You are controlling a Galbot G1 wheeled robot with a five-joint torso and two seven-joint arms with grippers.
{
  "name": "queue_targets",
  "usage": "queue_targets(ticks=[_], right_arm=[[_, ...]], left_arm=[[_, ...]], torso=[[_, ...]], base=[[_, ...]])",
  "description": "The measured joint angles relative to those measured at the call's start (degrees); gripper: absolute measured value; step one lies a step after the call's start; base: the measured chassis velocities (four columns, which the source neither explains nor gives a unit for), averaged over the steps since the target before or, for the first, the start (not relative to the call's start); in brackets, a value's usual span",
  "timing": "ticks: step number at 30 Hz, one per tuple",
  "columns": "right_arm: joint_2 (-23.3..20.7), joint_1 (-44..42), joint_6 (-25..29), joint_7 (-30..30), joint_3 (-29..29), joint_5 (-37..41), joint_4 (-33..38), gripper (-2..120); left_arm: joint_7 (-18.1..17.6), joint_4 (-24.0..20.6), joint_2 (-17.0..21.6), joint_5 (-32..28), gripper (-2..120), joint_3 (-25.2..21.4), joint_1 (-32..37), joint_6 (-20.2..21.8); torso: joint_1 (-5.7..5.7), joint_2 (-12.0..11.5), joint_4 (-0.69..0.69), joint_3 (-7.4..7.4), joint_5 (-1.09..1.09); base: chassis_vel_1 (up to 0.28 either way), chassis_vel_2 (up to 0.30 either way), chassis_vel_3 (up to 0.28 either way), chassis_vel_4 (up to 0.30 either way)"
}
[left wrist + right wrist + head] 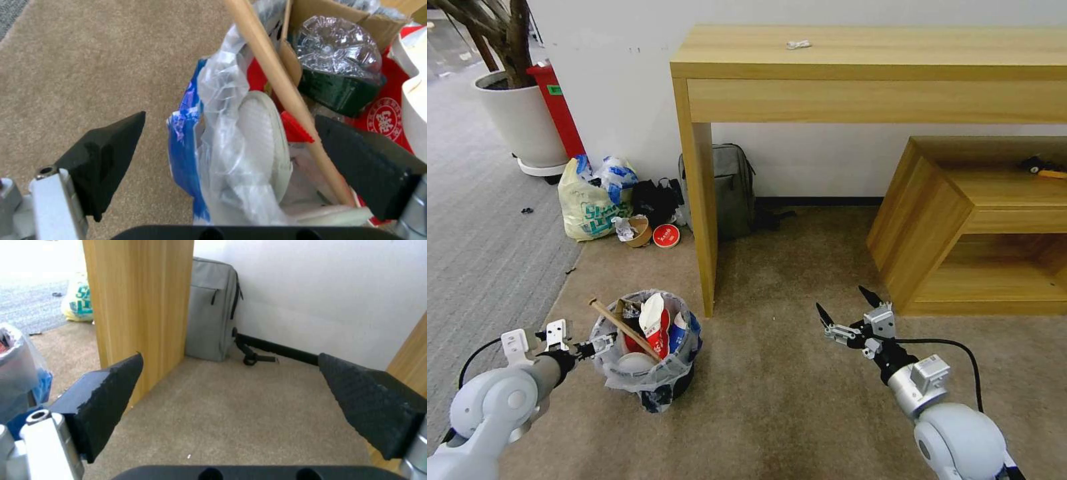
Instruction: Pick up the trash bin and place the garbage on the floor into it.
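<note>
1. On the tan floor [800, 393], by the desk [867, 73] leg, stands the black bin [647, 363], its wall mostly hidden by a crinkly bag.
2. Garbage [654, 327] fills it: cups, a stick, a slipper; deeper items are hard to make out.
3. Left gripper [602, 346] straddles the rim, jaws wide, gripping nothing.
4. Right gripper [846, 308] hovers spread and empty.

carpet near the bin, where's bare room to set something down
Bare carpet runs from the bin across to the open right end effector, bordered by the desk leg and the low shelf. Crowded: by the wall, around the shopping bag and backpack. The open left end effector straddles the bin's rim.
</note>
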Motion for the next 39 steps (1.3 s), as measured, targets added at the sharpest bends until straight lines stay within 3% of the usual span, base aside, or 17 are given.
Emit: queue_targets(ticks=[4, 7, 9, 11, 12, 15, 21, 23, 24, 27, 31, 35, 39], right_arm=[[-0.01, -0.02, -0.36, 0.2, 0.15, 0.3, 0.37, 100], [-0.23, 0.1, -1.05, 0.74, 0.19, 0.95, 0.8, 100], [-0.32, 0.1, -1.16, 0.83, 0.23, 1.11, 0.9, 100], [-0.65, 0.09, -1.78, 1.3, 0.72, 1.8, 1.61, 100], [-0.65, 0.09, -1.78, 1.3, 0.72, 1.8, 1.61, 100], [-0.56, -0.12, -2.96, 2.82, 1.57, 2.78, 3.12, 100], [0.63, -3.07, -3.6, 5.8, 1.77, 3.08, 5.3, 100], [1.79, -4.99, -3.59, 8.46, 1.59, 2.5, 6.8, 100], [1.79, -4.99, -3.59, 8.46, 1.59, 2.5, 6.8, 100], [3.16, -6.91, -4.16, 11.62, 1.13, 2.31, 9.13, 100], [5.21, -9.56, -4.39, 12.09, 2.17, 0.93, 11.2, 100], [6.72, -12.19, -3.52, 12.05, 2.52, -1.09, 12.38, 100], [9.18, -16.82, 0.37, 11.09, 1.04, -5.27, 13.42, 100]], left_arm=[[2.23, -0.24, 0.25, 0.75, 100, -1.75, 1.33, 0.0], [7.08, -0.3, 0.15, 2.96, 100, -3.86, 2.42, 0.0], [8.01, -0.35, 0.07, 3.31, 100, -4.17, 2.6, 0.0], [13.94, -0.42, -0.57, 5.48, 100, -6.18, 3.54, 0.0], [13.94, -0.42, -0.57, 5.48, 100, -6.18, 3.54, 0.0], [23.12, -0.83, -2.17, 12.17, 100, -10.01, 5.16, -0.15], [25.51, -2.6, -4.94, 18.9, 100, -11.86, 6.66, -6.19], [25.47, -3.51, -6.74, 23.33, 100, -11.58, 7.18, -12.96], [25.47, -3.51, -6.74, 23.33, 100, -11.58, 7.18, -12.96], [25.96, -5.44, -9.49, 27.35, 100, -11.53, 9.17, -20.04], [27.27, -7.77, -12.51, 30.27, 100, -12.02, 12.24, -24.83], [28.02, -9.01, -14.51, 32.09, 100, -12.61, 14.19, -26.82], [27.51, -10.53, -18.54, 35.82, 100, -12.66, 17.58, -29.57]], torso=[[0.0, 0.0, 0.0, 0.0, 0.0], [0.0, 0.0, 0.0, 0.0, 0.0], [0.0, 0.0, 0.0, 0.0, 0.0], [-0.01, 0.0, 0.0, 0.0, 0.0], [-0.01, 0.0, 0.0, 0.0, 0.0], [0.0, 0.0, 0.0, 0.0, 0.0], [-0.01, 0.01, 0.0, 0.0, 0.01], [0.0, 0.0, -0.02, 0.0, 0.01], [0.0, 0.0, -0.02, 0.0, 0.01], [-0.01, 0.0, 0.01, 0.0, 0.01], [-0.01, 0.01, 0.0, -0.01, 0.0], [-0.01, 0.0, 0.0, -0.01, 0.01], [-0.01, 0.01, 0.0, 0.0, 0.01]], base=[[0.0, 0.0, 0.0, 0.0], [0.0, 0.0, 0.0, 0.0], [0.0, 0.0, 0.0, 0.0], [0.0, 0.0, 0.0, 0.0], [0.0, 0.0, 0.0, 0.0], [0.0, 0.0, 0.0, 0.0], [0.0, 0.0, 0.0, 0.0], [0.0, 0.0, 0.0, 0.0], [0.0, 0.0, 0.0, 0.0], [0.0, 0.0, 0.0, 0.0], [0.0, 0.0, 0.0, 0.0], [0.0, 0.0, 0.0, 0.0], [0.0, 0.0, 0.0, 0.0]])
